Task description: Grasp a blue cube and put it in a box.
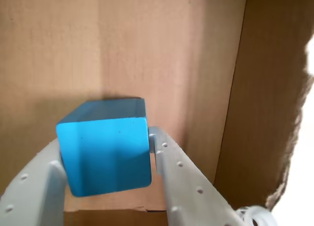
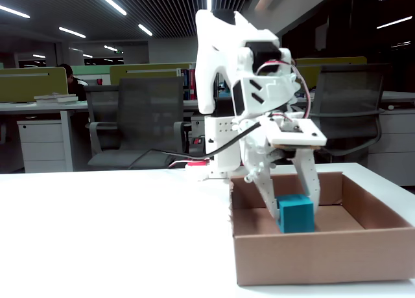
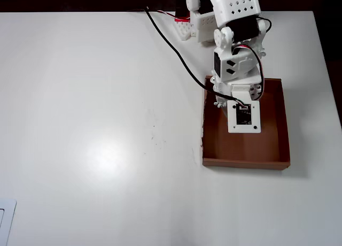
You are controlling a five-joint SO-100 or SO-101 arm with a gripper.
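On my wrist view the blue cube (image 1: pixel 104 146) sits squarely between the jaws, one grey finger (image 1: pixel 184 179) pressed to its right face and the other against its left, so the gripper (image 1: pixel 105 159) is pinching the cube. Beyond the fingertips I see only the brown floor of the box (image 1: pixel 147 49), and to the right of the jaws one low cardboard wall rises with a ragged, torn edge.

My fixed view shows the gripper (image 2: pixel 293 210) reaching down inside the box (image 2: pixel 311 256), the cube (image 2: pixel 296 214) held low between the fingers, at or just above the box floor; I cannot tell whether it touches.

From overhead the arm (image 3: pixel 235 59) covers the jaws and the cube, hanging over the far half of the box (image 3: pixel 283 123), which rests on the white desk (image 3: pixel 96 123).
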